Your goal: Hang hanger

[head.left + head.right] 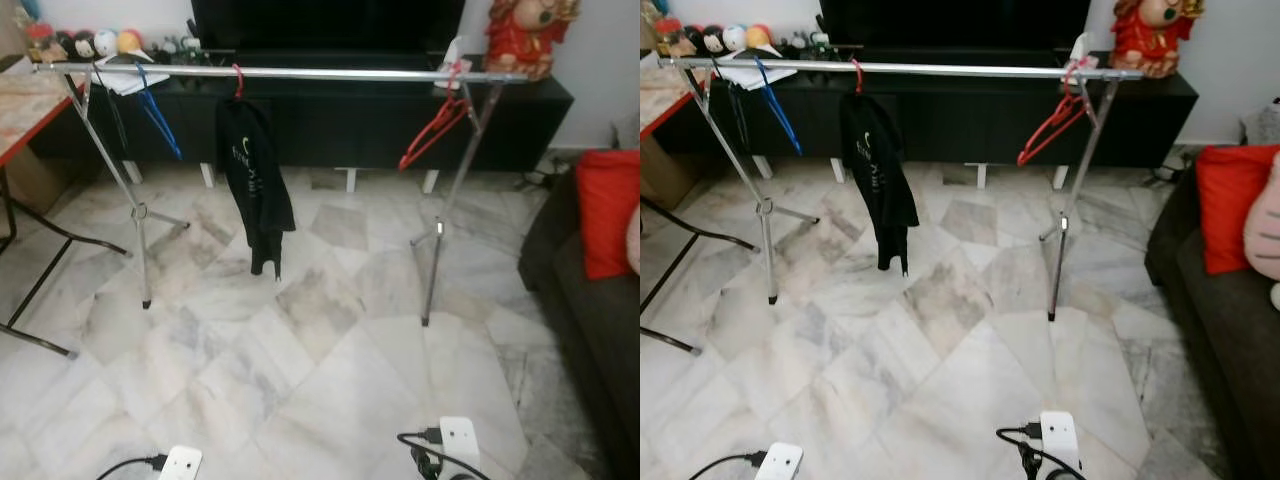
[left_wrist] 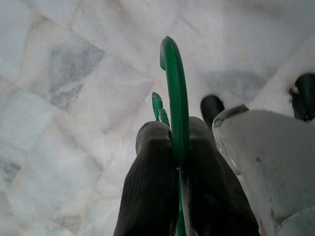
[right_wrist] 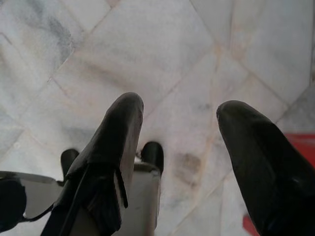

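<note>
A silver clothes rail (image 1: 330,73) stands ahead on the marble floor. On it hang a blue hanger (image 1: 158,118), a black garment (image 1: 255,185) on a red hanger hook (image 1: 238,82), and a red hanger (image 1: 435,128) near the right post. In the left wrist view my left gripper (image 2: 178,147) is shut on a green hanger (image 2: 174,93), its hook pointing out past the fingers over the floor. My right gripper (image 3: 179,132) is open with nothing between its fingers, hanging low above the tiles.
A black TV cabinet (image 1: 380,115) runs behind the rail. A table with black legs (image 1: 25,110) stands at the left. A dark sofa with a red cushion (image 1: 608,210) sits at the right. Marble floor (image 1: 300,370) lies between me and the rail.
</note>
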